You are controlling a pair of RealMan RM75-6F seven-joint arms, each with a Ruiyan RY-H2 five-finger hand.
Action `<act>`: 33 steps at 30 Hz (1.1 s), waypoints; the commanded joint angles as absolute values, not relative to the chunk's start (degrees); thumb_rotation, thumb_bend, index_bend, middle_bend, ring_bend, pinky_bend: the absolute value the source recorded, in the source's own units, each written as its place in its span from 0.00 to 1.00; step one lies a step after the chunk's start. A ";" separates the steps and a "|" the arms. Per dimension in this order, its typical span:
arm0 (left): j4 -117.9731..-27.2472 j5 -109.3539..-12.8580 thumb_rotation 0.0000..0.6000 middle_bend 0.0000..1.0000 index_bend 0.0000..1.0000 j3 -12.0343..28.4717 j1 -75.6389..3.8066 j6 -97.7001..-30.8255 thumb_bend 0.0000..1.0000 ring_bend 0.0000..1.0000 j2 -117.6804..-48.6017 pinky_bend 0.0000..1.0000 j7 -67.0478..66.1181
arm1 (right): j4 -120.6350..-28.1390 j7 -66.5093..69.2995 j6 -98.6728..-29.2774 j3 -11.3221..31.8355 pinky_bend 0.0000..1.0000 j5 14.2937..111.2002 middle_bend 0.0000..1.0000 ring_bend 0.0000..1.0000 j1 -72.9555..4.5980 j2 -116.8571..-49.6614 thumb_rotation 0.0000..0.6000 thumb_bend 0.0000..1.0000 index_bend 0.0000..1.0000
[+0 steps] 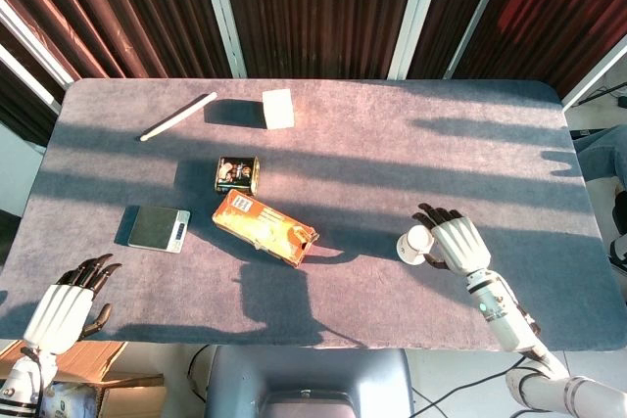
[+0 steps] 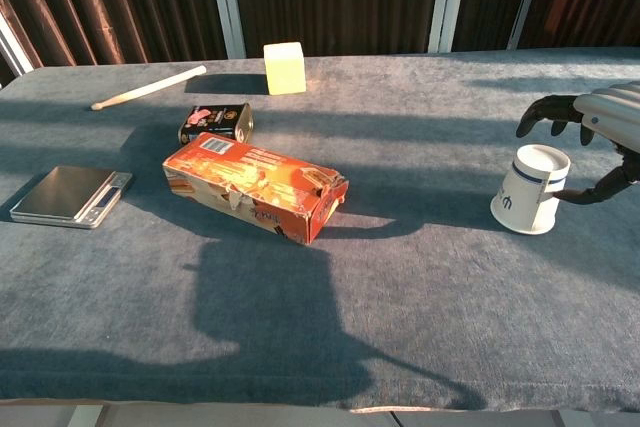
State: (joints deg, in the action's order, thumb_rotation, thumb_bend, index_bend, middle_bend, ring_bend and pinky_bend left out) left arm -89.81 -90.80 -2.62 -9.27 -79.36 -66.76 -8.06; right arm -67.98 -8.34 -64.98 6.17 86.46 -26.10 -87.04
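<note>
**Right hand at the paper cup**

Nearest, the left hand (image 1: pixel 67 308) hangs off the table's (image 1: pixel 392 144) front left edge, fingers loosely apart, holding nothing. The right hand (image 1: pixel 454 243) is spread around the white paper cup (image 2: pixel 531 189) at the front right; its thumb touches the cup's side, but a grip is not clear. Further in lie the orange carton (image 2: pixel 255 185), scale (image 2: pixel 70 196), tin (image 2: pixel 216 122), stick (image 2: pixel 148 86) and yellow block (image 2: pixel 284 67).
</note>
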 commanded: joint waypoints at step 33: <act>-90.28 -90.57 1.00 0.10 0.23 -2.73 -9.28 -78.79 0.41 0.14 -66.66 0.33 -8.90 | -49.24 64.09 -67.96 -5.86 0.61 99.25 0.43 0.45 -31.20 -91.42 1.00 0.50 0.49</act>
